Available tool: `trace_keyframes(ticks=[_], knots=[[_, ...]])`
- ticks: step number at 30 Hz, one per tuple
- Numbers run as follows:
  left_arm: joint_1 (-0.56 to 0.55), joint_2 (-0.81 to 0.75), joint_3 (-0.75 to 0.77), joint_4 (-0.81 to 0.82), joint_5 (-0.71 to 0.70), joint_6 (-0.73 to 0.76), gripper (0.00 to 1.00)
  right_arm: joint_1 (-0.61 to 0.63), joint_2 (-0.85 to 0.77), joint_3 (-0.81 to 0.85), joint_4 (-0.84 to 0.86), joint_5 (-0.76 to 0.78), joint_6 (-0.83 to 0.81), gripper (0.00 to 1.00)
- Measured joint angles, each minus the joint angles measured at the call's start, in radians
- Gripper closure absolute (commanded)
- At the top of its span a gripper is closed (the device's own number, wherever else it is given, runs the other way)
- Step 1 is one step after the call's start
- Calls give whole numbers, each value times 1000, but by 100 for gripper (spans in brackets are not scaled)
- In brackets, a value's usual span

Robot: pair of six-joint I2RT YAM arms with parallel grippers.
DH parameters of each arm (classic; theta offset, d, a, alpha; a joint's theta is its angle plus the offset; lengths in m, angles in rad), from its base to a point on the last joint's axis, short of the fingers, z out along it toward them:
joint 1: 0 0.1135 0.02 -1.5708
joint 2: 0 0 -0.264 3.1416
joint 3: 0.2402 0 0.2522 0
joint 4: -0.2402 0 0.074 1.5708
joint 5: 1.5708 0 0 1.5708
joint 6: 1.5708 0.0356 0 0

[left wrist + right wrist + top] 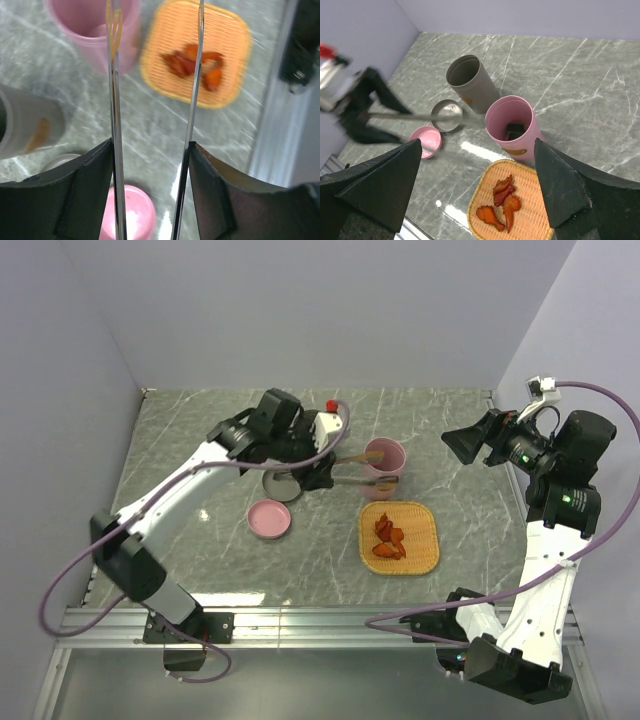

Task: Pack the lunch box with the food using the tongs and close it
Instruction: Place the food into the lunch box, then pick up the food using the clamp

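Observation:
My left gripper (310,472) (150,145) holds the tongs (352,480) (114,100) (410,116) partly open, one thin silver arm against each finger. The arms stand spread with nothing between them, and their tips reach toward the pink lunch box cup (386,462) (95,30) (512,125). A dark piece (515,131) lies inside that cup. Several orange-red food chunks (390,537) (192,62) (502,202) lie on the orange woven tray (425,530) (235,40) (527,182). My right gripper (468,444) (475,190) hangs open high at the right.
A grey cylinder (470,82) (30,125) stands left of the pink cup. A round metal lid (446,115) and a pink lid (270,520) (132,215) (426,141) lie on the marble table. Walls close in the back and both sides.

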Motion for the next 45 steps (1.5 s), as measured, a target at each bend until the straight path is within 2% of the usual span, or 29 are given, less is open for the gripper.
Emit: trace_keyframes(ticks=[6,10,15,20,29,45], knots=[[-82,-203,-148,-40,14,57,36,0,0,-3,6,0,0,0],[-155,-257,-257,-39,-41,98,37,0,0,-7,7,0,0,0],[-221,-234,-365,-37,-139,151,39,-1,0,-7,10,0,0,0],[-262,-183,-378,-2,-194,178,40,-2,0,-8,10,0,0,0],[-272,-82,-378,74,-217,178,43,-2,-2,-19,11,-1,0,0],[-306,-45,-379,101,-212,169,45,-2,-2,-21,13,-1,0,0]])
